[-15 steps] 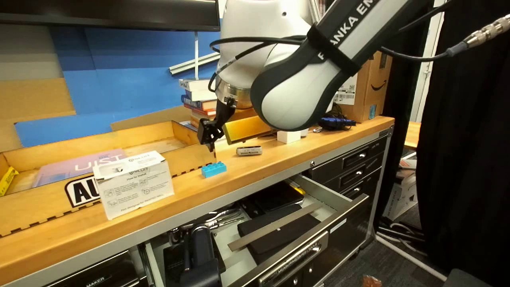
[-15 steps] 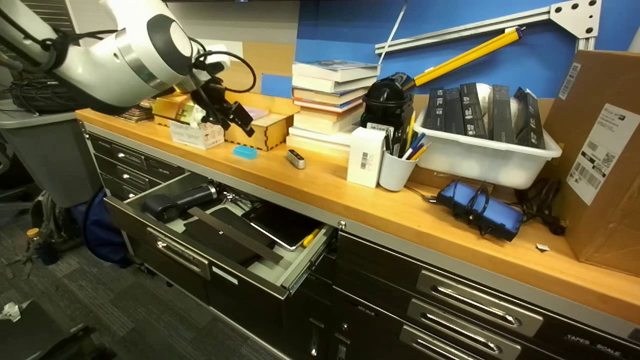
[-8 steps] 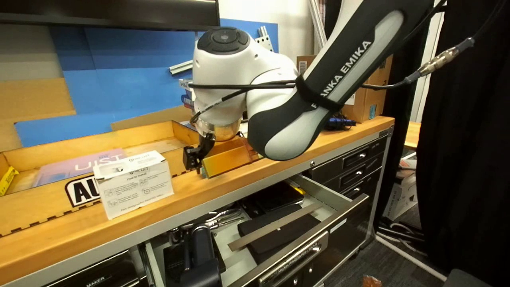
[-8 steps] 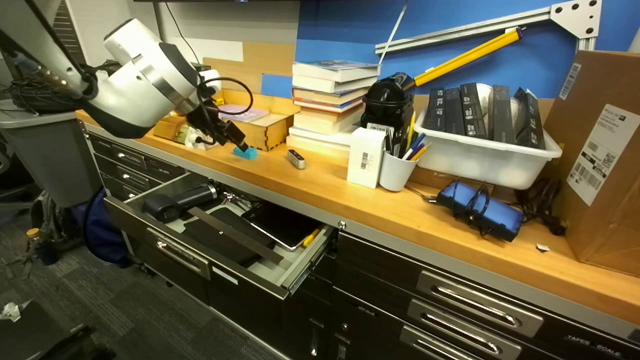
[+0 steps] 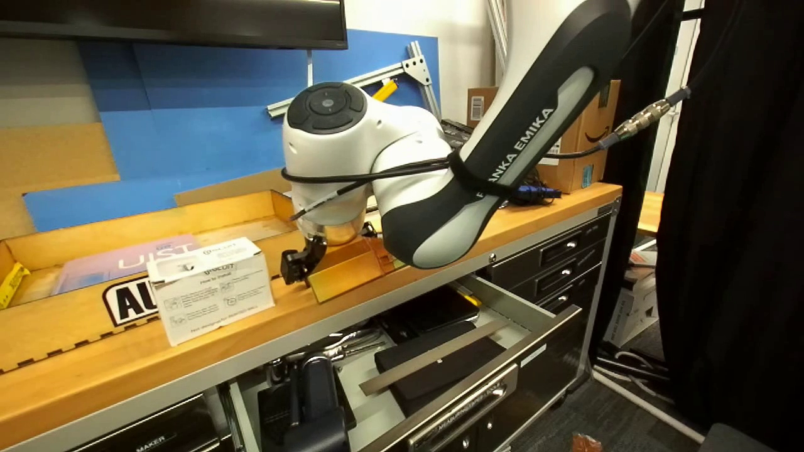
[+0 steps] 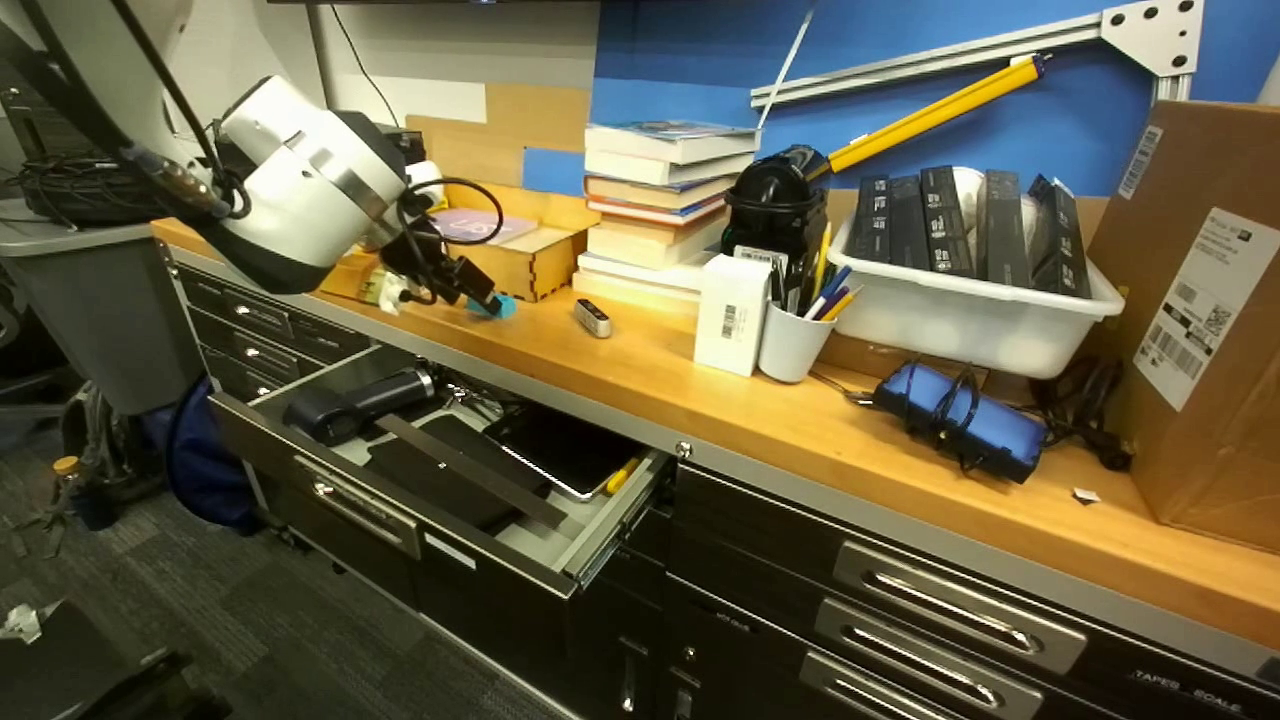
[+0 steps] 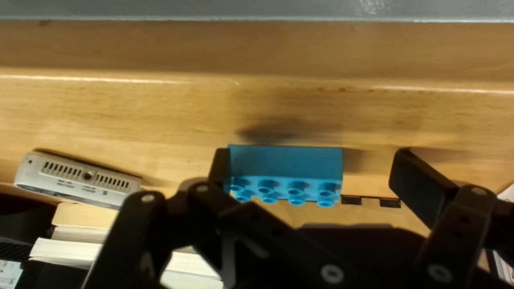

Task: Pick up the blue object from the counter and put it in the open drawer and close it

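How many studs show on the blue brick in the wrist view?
8 studs, in two rows of four along the blue brick; any behind the finger at its left end would be hidden.

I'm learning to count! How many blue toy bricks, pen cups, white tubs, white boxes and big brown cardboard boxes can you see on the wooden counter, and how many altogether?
Blue toy brick: 1
Pen cup: 1
White tub: 1
White boxes: 2
Big brown cardboard box: 1
Total: 6
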Robot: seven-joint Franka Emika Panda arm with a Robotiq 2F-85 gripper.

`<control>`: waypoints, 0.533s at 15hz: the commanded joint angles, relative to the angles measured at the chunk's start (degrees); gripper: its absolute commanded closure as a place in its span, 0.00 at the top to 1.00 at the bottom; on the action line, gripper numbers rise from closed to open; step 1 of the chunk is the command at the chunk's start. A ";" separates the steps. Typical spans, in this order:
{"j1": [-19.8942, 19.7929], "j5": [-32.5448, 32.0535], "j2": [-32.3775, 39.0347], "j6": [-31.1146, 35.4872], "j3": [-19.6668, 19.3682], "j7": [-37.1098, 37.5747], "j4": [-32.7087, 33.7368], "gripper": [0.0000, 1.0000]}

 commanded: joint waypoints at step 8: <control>0.08 -0.75 2.12 -2.14 -0.31 -0.09 3.95 1.00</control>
